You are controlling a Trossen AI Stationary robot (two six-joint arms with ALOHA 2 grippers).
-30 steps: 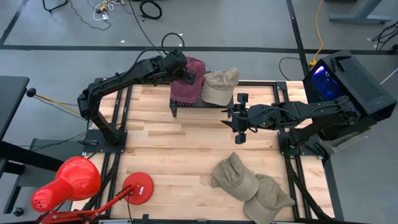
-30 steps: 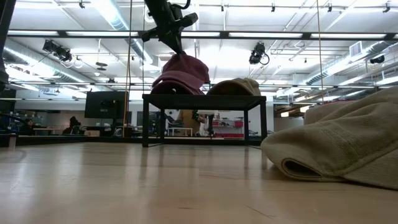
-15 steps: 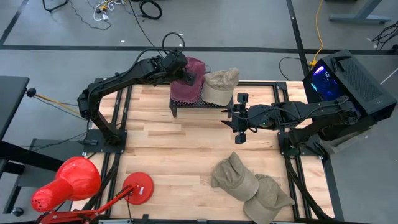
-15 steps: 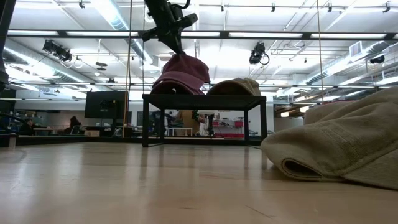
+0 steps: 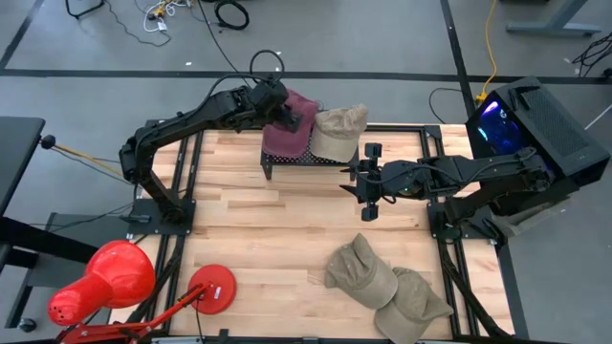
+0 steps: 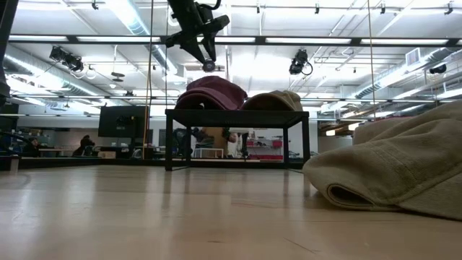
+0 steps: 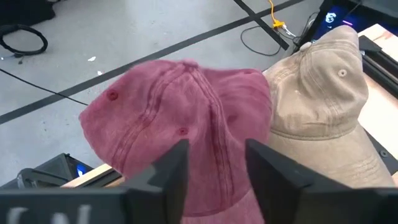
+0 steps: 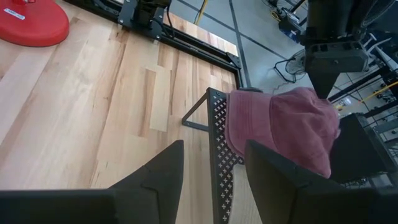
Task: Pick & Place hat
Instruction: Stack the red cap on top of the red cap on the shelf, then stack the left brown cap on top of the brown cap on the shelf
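**Red hat set on the rack, two more wait on the surface**

At about eleven o'clock in the high view we find the left tool (image 5: 283,107) just above the red hat (image 5: 290,132), its fingers parted with nothing between them; the low view shows clear air between its tips and the crown. The left arm reaches in a long bend from its base at nine o'clock to the rack's far corner, wrist tipped down over the hat. That hat sits on the black rack (image 5: 316,161), touching a tan hat (image 5: 337,132) placed just beside it at twelve o'clock. We judge this placement done. Moving right, the right tool (image 5: 367,182) hangs over bare wood near three o'clock, beside the rack, fingers apart and empty, its arm stretched level from its base at the surface's right edge. At about five o'clock two tan hats (image 5: 387,286) lie overlapping on the wooden surface (image 5: 249,239), so we reckon roughly half the work is left.
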